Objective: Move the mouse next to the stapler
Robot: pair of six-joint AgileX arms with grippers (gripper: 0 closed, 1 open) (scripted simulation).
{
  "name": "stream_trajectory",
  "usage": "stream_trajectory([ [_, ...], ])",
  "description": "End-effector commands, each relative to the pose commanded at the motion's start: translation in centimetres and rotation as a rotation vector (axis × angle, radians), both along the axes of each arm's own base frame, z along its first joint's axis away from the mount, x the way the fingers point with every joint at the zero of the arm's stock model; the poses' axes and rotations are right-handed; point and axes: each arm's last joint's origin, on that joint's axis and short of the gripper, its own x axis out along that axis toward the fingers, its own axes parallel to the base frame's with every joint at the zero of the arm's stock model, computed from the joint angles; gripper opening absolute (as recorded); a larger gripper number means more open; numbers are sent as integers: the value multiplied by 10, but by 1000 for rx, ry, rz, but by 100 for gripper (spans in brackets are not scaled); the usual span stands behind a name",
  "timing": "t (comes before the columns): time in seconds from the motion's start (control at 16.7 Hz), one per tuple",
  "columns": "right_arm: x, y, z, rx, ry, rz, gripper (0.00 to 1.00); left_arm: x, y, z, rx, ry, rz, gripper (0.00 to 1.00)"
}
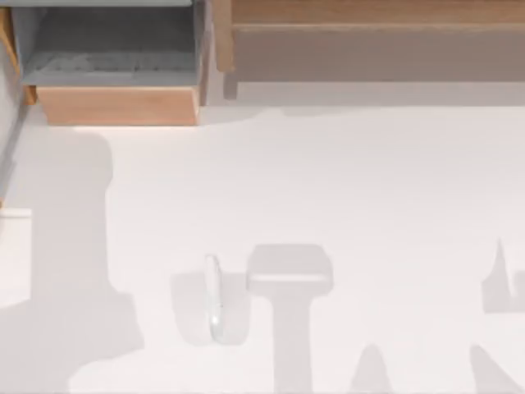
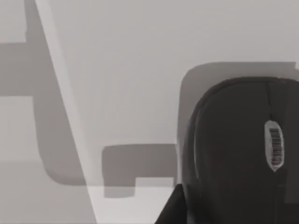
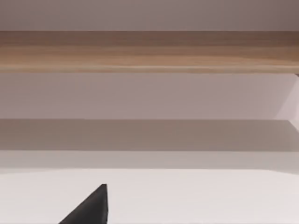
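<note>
The mouse (image 2: 233, 154) is black, with a barcoded scroll wheel, and lies on the white table close under my left wrist camera. A dark wedge (image 2: 166, 214) touches its near edge; I cannot tell whether that is part of my left gripper. In the top view a thin pale curved sliver (image 1: 213, 295) rests on the table front, left of centre, beside a blocky shadow. A black tip of my right gripper (image 3: 88, 207) hangs over bare table, facing the back shelf. The stapler is out of view.
An open wooden box with a grey inside (image 1: 115, 105) stands at the back left. A long wooden shelf (image 1: 369, 12) runs along the back right. Shadows fall on the table's left side and front edge.
</note>
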Motion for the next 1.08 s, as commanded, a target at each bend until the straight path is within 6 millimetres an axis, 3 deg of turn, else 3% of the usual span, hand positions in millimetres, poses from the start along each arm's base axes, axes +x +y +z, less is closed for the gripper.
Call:
stream_trajectory([
  [0.12, 0, 0, 0, 0, 0, 0, 100, -1, 0, 2, -2, -1, 5, 0],
  [0.3, 0, 0, 0, 0, 0, 0, 100, -7, 4, 23, -31, -6, 76, 0],
  [0.66, 0, 0, 0, 0, 0, 0, 100, -23, 1, 82, -150, -32, 335, 0],
  [0.84, 0, 0, 0, 0, 0, 0, 100, -28, -15, 111, -219, -49, 452, 0],
  [1.08, 0, 0, 0, 0, 0, 0, 100, -28, -52, 137, -294, -37, 551, 0],
])
